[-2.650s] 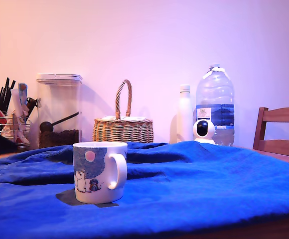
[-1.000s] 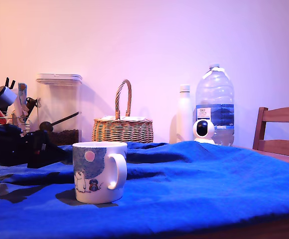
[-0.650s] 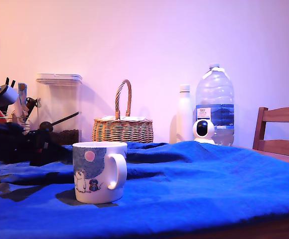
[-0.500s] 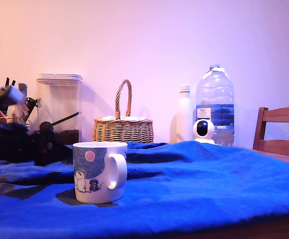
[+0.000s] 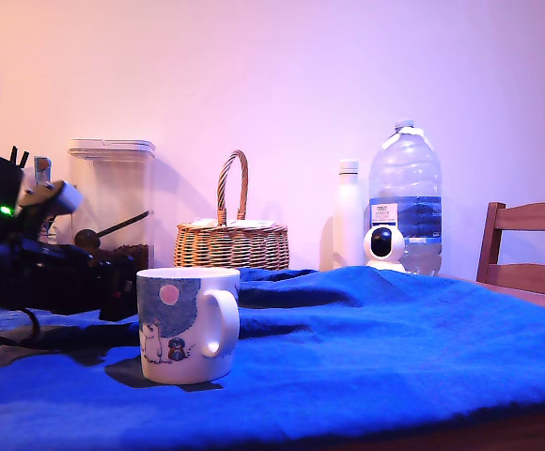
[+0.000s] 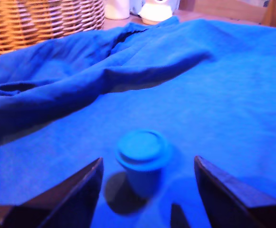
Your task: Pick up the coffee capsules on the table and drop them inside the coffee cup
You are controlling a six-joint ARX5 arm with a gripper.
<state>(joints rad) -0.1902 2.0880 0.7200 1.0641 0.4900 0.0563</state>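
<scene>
One coffee capsule stands on the blue cloth with its round rimmed end up, and it looks blue-tinted in the wrist view. My gripper is open, one dark finger on each side of the capsule, apart from it. In the exterior view the capsule is hidden. There the dark gripper sits low over the table, behind and to the exterior view's left of the coffee cup. The cup is a white mug with a blue patch, a pink dot and cartoon figures, upright, handle to the exterior view's right.
Along the back wall stand a clear canister, a wicker basket, a white bottle, a small round camera and a large water jug. A wooden chair is at the exterior view's right. The cloth lies in thick folds.
The arm came in from the exterior view's left and moved right along the table, so the gripper now sits just behind the mug. The mug has not moved.
</scene>
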